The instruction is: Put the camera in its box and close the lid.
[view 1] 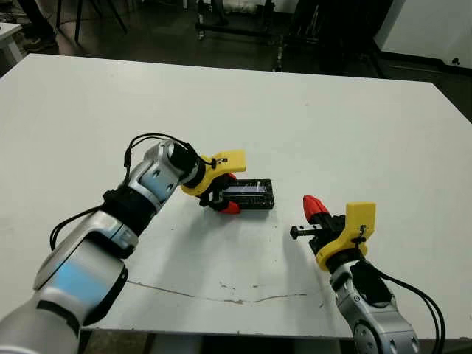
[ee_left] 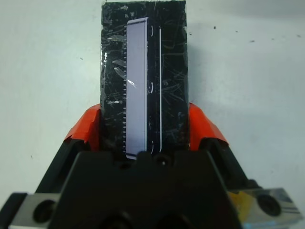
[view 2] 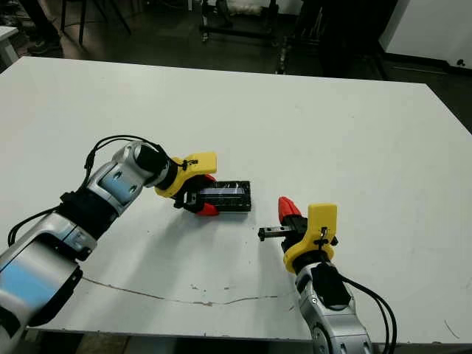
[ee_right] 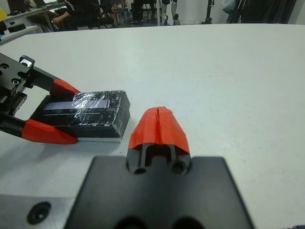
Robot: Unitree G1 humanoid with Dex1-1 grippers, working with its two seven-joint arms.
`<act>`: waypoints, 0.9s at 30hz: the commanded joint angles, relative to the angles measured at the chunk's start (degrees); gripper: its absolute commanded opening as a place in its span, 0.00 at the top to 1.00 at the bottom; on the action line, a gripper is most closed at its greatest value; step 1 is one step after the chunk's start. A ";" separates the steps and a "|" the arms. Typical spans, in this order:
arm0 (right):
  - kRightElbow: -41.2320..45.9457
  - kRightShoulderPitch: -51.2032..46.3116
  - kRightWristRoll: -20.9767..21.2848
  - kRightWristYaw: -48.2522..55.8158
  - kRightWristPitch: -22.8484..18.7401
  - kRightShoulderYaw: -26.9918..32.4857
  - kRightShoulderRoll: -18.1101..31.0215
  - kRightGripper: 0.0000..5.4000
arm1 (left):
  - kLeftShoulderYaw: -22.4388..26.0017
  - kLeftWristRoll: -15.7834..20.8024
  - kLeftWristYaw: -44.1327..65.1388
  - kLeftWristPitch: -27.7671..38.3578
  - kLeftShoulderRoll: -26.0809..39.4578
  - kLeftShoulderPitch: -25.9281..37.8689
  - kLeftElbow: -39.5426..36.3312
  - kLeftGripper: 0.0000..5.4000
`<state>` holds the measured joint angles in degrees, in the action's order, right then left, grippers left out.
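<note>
The lid (ee_left: pixel 169 57), a black slab with a streaky shiny top, lies flat over the box, whose pale lower edge (ee_right: pixel 100 139) shows beneath it. A slim blue-purple strip (ee_left: pixel 136 86) runs flush along the lid's top; I cannot tell whether it is a print or a reflection. The camera itself is hidden. My left gripper (view 1: pixel 227 193) holds this closed box from its left end, a red finger (ee_left: pixel 86 126) pressed against each long side. My right gripper (view 1: pixel 316 207) hovers to the right of the box, apart from it, fingertips together and holding nothing.
A thin crack (view 1: pixel 221 295) runs across the white table (view 1: pixel 332 118) near its front edge. Dark stands and chair legs (view 1: pixel 236 22) lie beyond the far edge. A seated person (ee_right: pixel 71 12) shows past the table in the right wrist view.
</note>
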<state>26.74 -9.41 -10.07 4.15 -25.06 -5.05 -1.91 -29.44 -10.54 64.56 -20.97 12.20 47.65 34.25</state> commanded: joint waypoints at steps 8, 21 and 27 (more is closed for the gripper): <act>0.59 -0.53 -0.45 -0.19 -0.22 0.49 0.47 1.00 | -2.82 -2.65 -3.68 7.62 -1.76 -6.11 6.69 0.41; 0.79 -0.79 -0.64 -0.13 -0.12 0.45 0.58 1.00 | -9.11 -9.93 -8.49 7.95 -0.80 -5.19 3.85 0.19; 0.50 -0.77 -0.72 0.04 0.02 0.47 0.61 1.00 | -9.35 -9.91 -9.89 10.27 -0.16 -5.93 3.22 0.04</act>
<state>27.37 -9.84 -10.56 4.19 -25.07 -4.99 -1.76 -34.18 -15.12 58.17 -9.26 13.08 48.24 34.06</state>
